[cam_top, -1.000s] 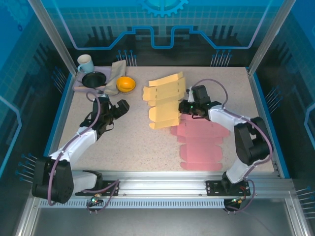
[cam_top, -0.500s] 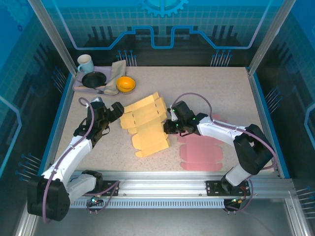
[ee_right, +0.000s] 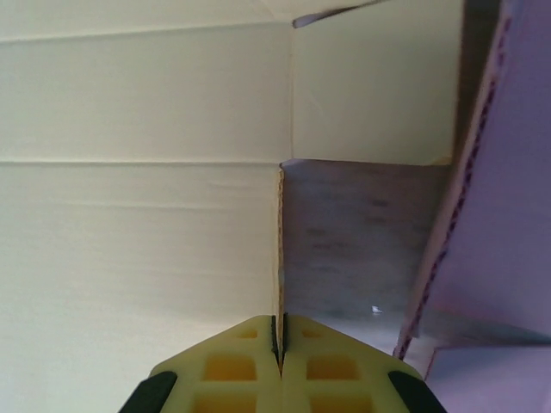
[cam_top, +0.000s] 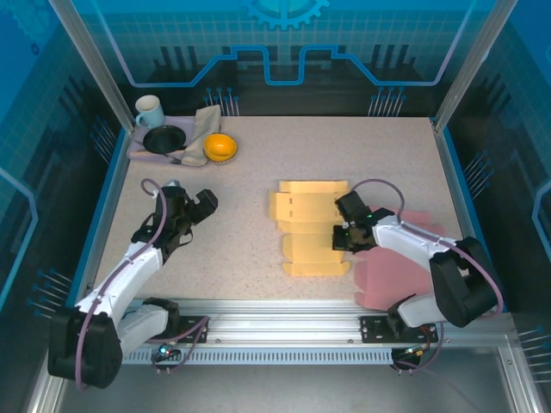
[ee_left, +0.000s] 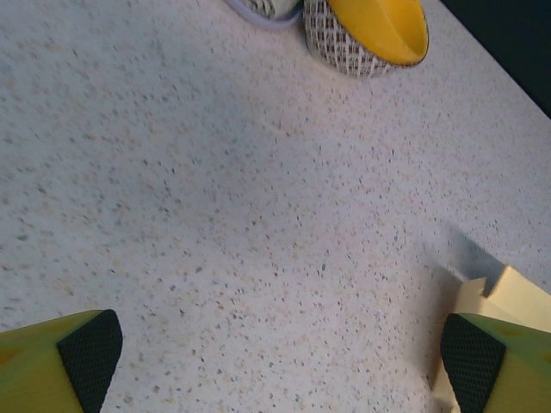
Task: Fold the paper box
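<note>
Yellow box point(cam_top: 312, 228) lies flat in the middle, right claw point(cam_top: 343, 239) pinched shut on its edge, left claw point(cam_top: 205, 203) wide open nearby, holding nothing. I'd pin a panel with the left, then fold along a crease.

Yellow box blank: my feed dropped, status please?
Left gripper open, over bare table. Right gripper shut on edge of yellow box blank, unfolded. Pink blank lies alongside, to the right.
</note>
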